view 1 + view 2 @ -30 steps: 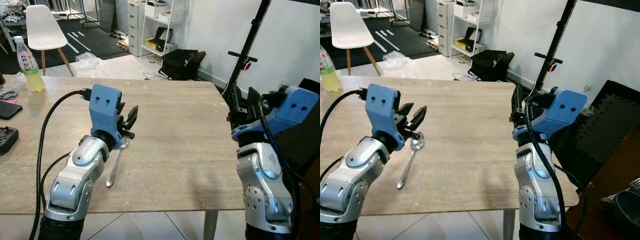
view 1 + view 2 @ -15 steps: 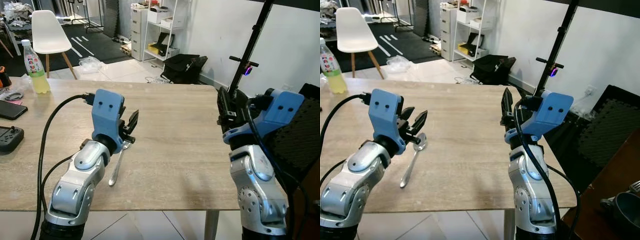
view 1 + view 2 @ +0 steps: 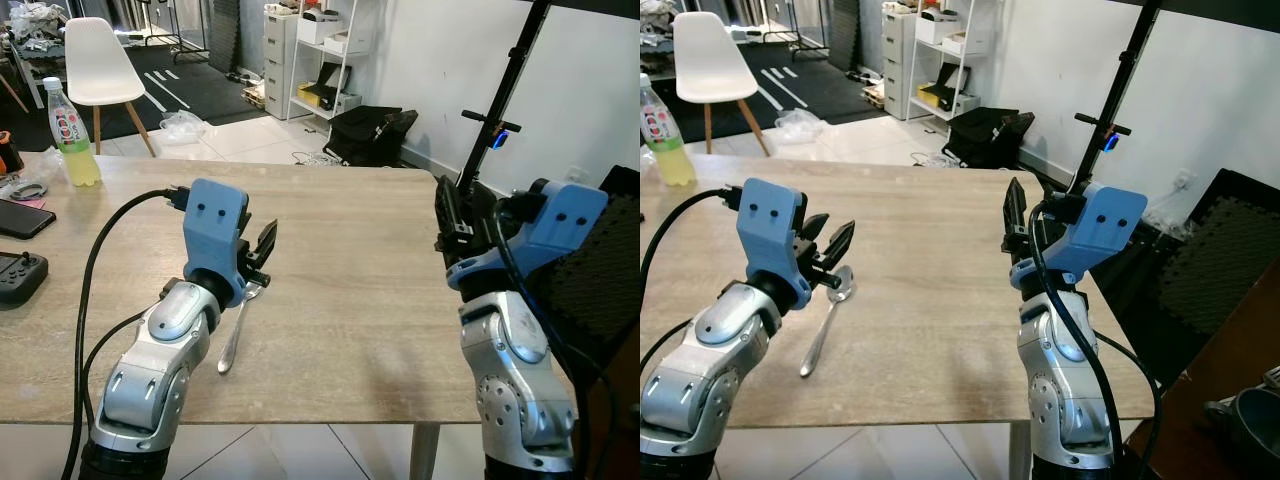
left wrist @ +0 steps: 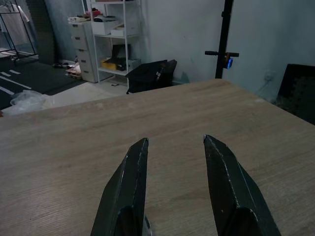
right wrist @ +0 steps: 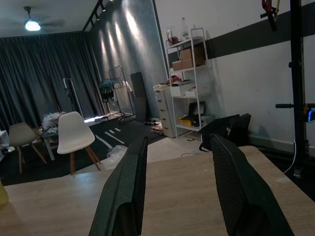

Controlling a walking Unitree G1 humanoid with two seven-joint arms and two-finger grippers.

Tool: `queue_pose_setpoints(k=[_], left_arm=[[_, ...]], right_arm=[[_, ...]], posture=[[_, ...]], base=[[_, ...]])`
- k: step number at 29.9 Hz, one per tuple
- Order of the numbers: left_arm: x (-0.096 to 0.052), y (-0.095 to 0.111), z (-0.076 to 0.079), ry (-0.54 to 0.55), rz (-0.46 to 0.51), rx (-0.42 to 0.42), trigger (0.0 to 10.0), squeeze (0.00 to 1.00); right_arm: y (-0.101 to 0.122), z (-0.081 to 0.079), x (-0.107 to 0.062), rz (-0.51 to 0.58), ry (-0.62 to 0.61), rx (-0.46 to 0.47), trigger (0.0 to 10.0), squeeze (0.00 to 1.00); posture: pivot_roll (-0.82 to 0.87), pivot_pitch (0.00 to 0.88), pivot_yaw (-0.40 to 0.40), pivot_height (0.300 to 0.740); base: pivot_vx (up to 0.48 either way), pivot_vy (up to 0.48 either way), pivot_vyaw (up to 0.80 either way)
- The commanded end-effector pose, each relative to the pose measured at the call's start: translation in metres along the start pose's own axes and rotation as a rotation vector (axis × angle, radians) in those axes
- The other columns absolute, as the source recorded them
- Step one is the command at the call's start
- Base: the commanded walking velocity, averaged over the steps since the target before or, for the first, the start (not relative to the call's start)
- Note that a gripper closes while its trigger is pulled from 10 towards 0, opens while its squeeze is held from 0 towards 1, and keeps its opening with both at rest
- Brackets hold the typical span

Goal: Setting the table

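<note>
The left gripper (image 3: 262, 243) has its jaws open and holds nothing; it hangs a little above the counter (image 3: 350, 250), left of the frame centre in the left eye view. Just under it lies the spoon (image 3: 233, 330), flat on the wood, with the bowl below the fingertips and partly hidden by them, and the handle running toward the near edge. In the left wrist view only a small pale piece of the spoon shows between the two fingers (image 4: 125, 189), hard to make out.

The right gripper (image 3: 1015, 222) is also open and empty; it stands upright over the right part of the counter, well apart from the spoon.

At the upper left of the left eye view stands a bottle (image 3: 72, 136) with yellow drink. Beside it at the left edge lie a phone (image 3: 18, 218) and a dark controller (image 3: 17, 276), both cut off by the frame. Behind the counter are a white chair (image 3: 95, 65), a white shelf (image 3: 315, 45), a black bag (image 3: 372, 135) on the floor and a black stand (image 3: 505, 95) at the right.
</note>
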State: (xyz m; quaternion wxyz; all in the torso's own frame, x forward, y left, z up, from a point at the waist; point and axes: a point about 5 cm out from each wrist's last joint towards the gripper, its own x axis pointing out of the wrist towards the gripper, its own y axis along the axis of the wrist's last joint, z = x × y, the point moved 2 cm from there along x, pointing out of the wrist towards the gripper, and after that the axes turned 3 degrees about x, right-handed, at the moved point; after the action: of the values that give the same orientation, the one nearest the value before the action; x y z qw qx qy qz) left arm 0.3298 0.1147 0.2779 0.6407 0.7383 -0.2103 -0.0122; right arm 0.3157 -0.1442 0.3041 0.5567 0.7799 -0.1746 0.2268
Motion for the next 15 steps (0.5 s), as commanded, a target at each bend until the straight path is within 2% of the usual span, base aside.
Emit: queue_pose_setpoints(k=[1, 15], left_arm=[[-0.0029, -0.0014, 0.002, -0.004, -0.001, 0.012, 10.0, 0.0], [-0.0026, -0.002, 0.0023, -0.004, -0.002, 0.01, 10.0, 0.0]], right_arm=[[-0.0052, 0.0035, -0.002, -0.025, -0.011, 0.0, 10.0, 0.0], [-0.0059, 0.0038, -0.0019, -0.029, -0.013, 0.0, 10.0, 0.0]], posture=[[0.15, 0.013, -0.002, 0.74], [0.15, 0.014, -0.003, 0.74]], base=[[0.0, 0.0, 0.0], [0.0, 0.0, 0.0]])
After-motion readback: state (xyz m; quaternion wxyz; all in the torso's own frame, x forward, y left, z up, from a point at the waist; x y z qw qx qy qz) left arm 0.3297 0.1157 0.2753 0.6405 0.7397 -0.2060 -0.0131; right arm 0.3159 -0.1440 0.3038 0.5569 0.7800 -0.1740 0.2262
